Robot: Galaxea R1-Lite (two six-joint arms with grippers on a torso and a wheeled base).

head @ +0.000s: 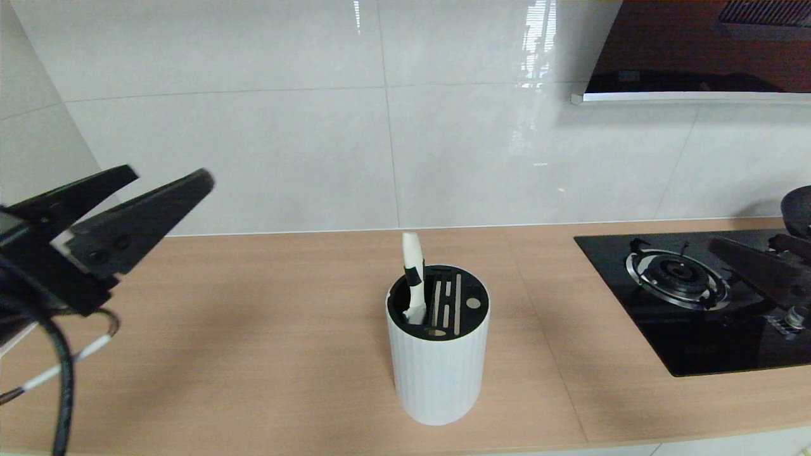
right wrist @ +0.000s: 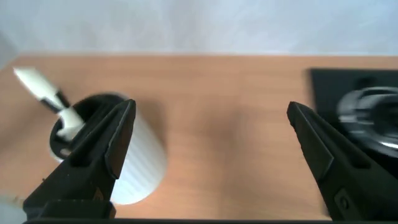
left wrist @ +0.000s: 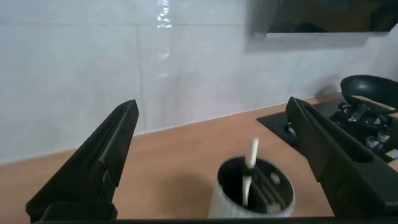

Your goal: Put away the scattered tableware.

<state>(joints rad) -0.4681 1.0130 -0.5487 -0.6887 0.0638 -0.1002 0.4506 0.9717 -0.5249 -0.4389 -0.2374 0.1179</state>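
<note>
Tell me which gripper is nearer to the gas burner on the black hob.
Right. The right gripper hangs over the hob, beside the gas burner; the left gripper is far off, past the white holder.

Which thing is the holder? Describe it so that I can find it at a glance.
On the wooden countertop, left of the black gas hob, a white ribbed cylinder stands upright near the middle. Its black slotted top with one white-handled utensil sticking out makes it easy to spot.
</note>
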